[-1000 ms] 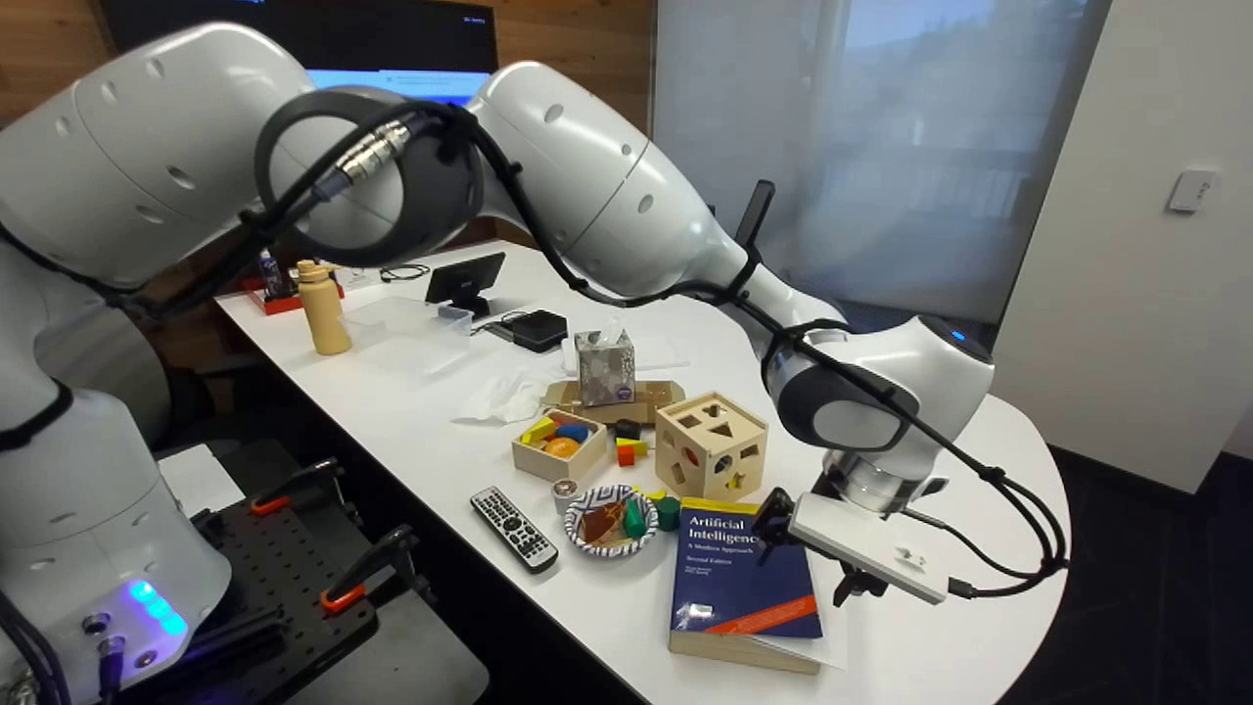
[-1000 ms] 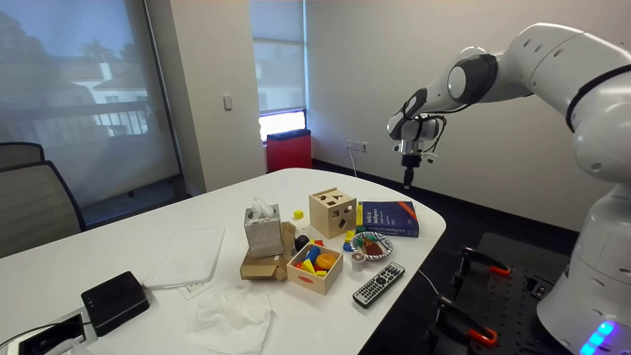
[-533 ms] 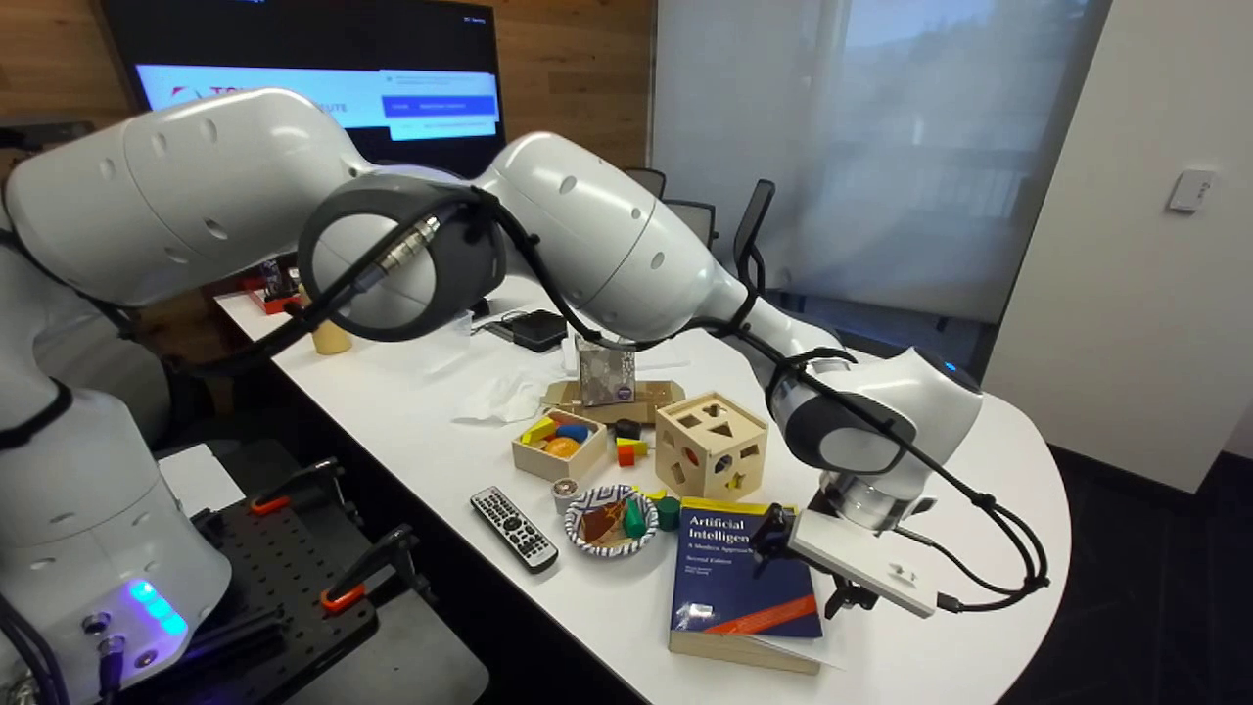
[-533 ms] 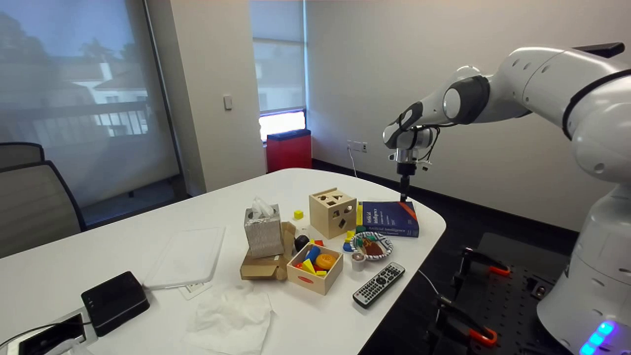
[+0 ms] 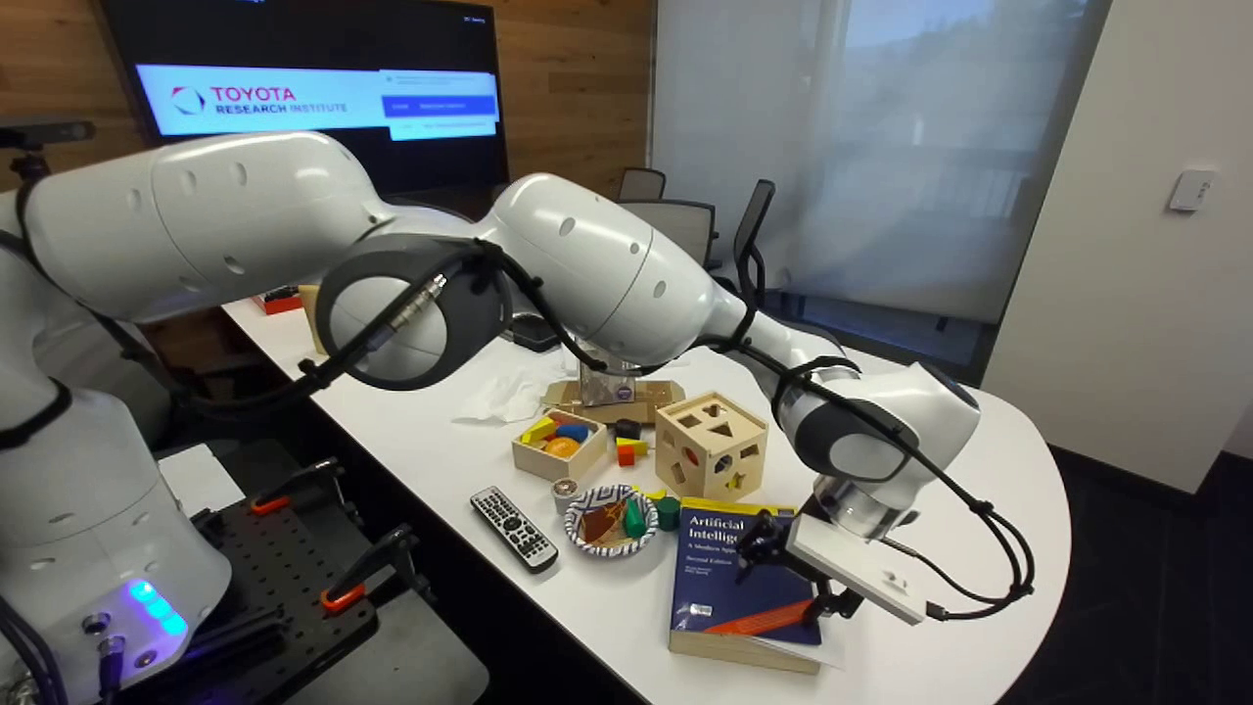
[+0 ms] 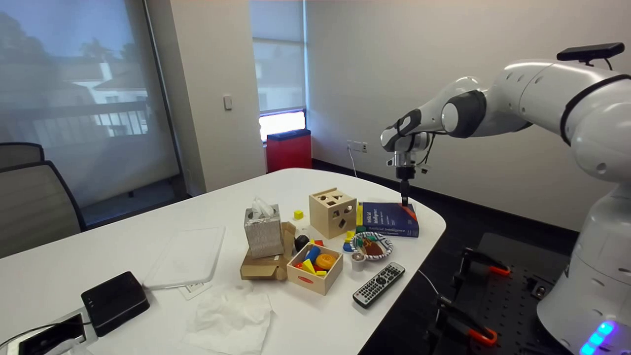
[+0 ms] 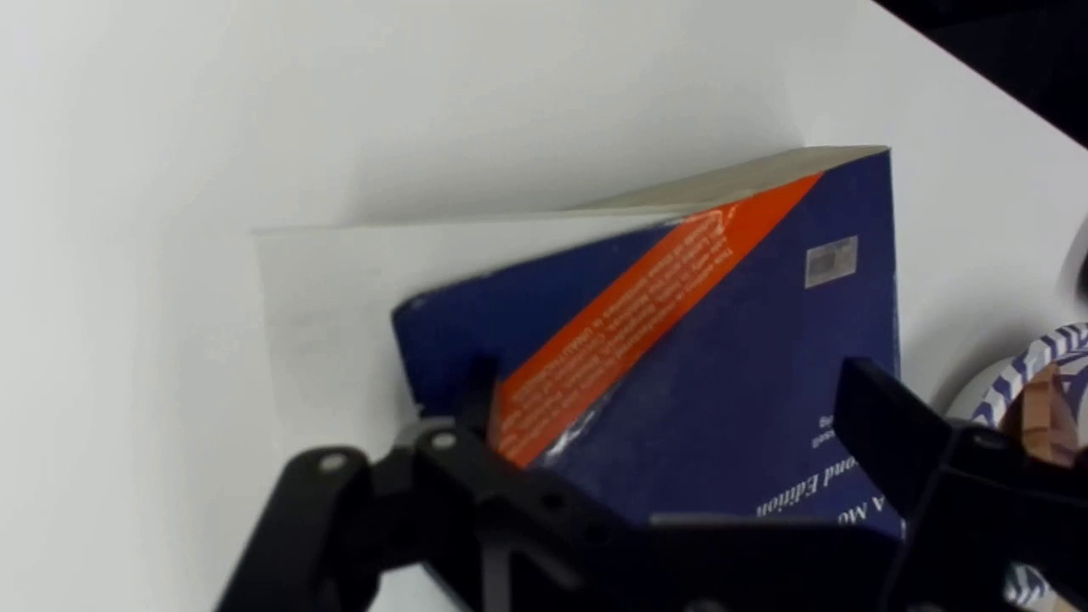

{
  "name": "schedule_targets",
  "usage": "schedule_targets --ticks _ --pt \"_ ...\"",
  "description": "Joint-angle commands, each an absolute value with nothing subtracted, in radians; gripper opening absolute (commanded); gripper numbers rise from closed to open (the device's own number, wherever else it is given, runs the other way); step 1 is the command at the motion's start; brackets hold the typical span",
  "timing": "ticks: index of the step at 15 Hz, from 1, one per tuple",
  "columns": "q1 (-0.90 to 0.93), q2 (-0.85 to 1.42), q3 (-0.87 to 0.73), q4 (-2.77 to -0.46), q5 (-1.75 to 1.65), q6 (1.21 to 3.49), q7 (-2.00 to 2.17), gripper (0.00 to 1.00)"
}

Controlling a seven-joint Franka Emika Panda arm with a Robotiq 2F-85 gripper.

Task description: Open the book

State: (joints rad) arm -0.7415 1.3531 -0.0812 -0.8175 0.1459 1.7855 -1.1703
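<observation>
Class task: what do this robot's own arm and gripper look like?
The arm is glossy white and rounded, with dark grey joint covers. A black cable with a silver connector runs along it. Its base has blue lights. The gripper is black with jointed fingers; a flat white box is mounted at the silver wrist.

In exterior view, book title part-lost behind gripper, tissue box behind arm; wrist view's edge slices bowl!

Book on table, near bowl and cube
</observation>
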Motion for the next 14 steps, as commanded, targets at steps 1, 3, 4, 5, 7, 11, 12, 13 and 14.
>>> schedule_targets --ticks 1,3,4,5,7,11,12,13,14 --pt "-0.758 1.411 -0.053 -0.692 0.123 1.665 -1.16 1.0" --pt "-0.764 1.435 -0.047 -0.64 0.128 1.661 -1.156 1.0" --pt "-0.766 1.444 -0.046 -0.618 0.128 1.676 -1.15 1.0" --pt "-0.758 1.433 -0.063 -0.634 0.145 1.703 -1.157 1.0" --pt "-0.754 1.444 -0.068 -0.613 0.142 1.744 -1.146 1.0" --pt "-0.747 1.459 -0.071 -0.595 0.137 1.768 -1.146 1.0" --pt "-0.744 1.463 -0.072 -0.594 0.135 1.773 -1.147 1.0" --pt "-0.742 1.469 -0.074 -0.592 0.134 1.775 -1.145 1.0" --pt "-0.741 1.475 -0.074 -0.59 0.133 1.774 -1.147 1.0"
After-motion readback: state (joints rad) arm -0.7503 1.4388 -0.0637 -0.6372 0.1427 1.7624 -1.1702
